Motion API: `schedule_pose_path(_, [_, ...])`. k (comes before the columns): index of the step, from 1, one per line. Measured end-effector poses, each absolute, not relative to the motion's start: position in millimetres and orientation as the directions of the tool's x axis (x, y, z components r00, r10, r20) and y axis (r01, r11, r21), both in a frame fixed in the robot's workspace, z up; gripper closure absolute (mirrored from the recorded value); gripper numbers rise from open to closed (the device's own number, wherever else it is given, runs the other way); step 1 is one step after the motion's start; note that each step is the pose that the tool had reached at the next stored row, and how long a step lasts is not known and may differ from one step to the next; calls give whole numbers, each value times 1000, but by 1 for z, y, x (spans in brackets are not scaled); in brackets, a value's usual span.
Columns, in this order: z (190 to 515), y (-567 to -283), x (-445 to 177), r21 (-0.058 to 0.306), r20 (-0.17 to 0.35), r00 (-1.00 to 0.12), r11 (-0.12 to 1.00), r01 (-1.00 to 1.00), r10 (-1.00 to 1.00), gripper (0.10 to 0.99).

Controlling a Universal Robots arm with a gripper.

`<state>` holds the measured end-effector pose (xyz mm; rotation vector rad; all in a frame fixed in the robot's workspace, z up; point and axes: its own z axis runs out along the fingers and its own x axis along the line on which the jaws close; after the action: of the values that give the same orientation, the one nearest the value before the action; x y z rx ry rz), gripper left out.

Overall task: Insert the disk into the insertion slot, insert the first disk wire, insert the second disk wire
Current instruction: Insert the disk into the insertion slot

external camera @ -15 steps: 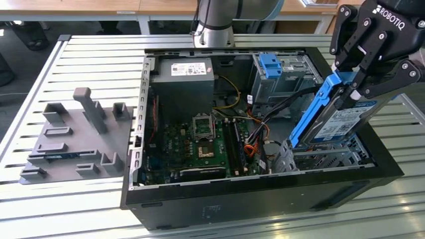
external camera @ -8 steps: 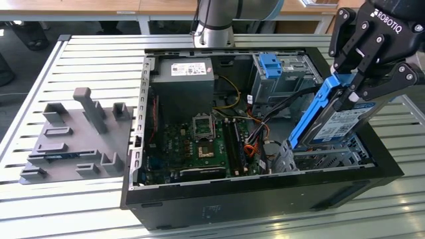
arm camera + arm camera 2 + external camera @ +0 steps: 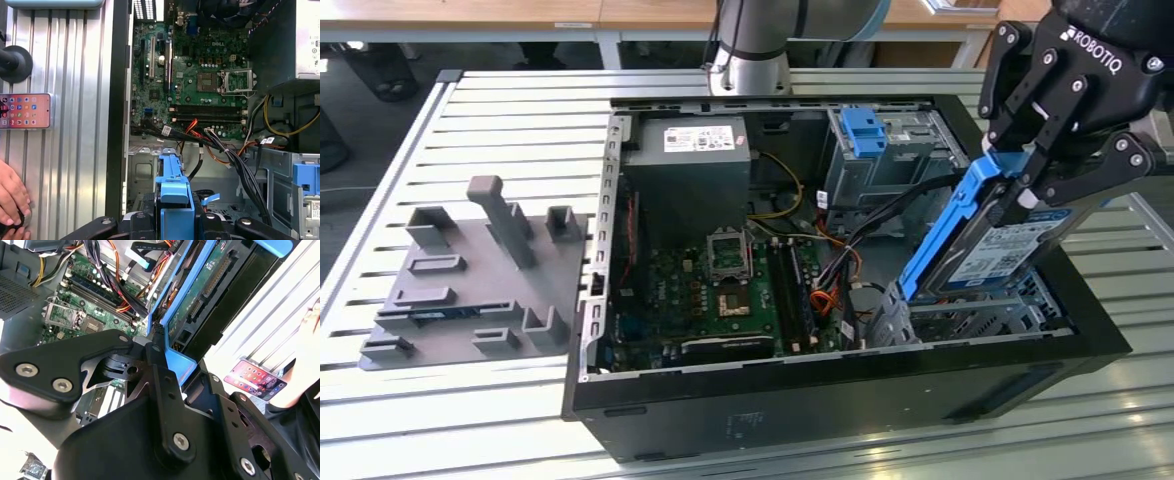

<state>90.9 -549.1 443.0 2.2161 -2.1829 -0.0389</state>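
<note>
Currently gripper (image 3: 1017, 185) jaws pinch the disk (image 3: 994, 250), held tilted; lower end apparently entering the insertion slot (image 3: 981, 318).

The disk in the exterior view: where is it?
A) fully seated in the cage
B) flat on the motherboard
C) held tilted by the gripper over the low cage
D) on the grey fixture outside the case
C: the gripper clamps the disk by its upper end, steeply tilted, lower end at the insertion slot.
</note>
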Motion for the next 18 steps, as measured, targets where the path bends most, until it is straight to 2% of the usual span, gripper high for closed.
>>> schedule_pose_path(18, [438, -547, 91, 39, 4, 8, -8, -999, -1000, 722])
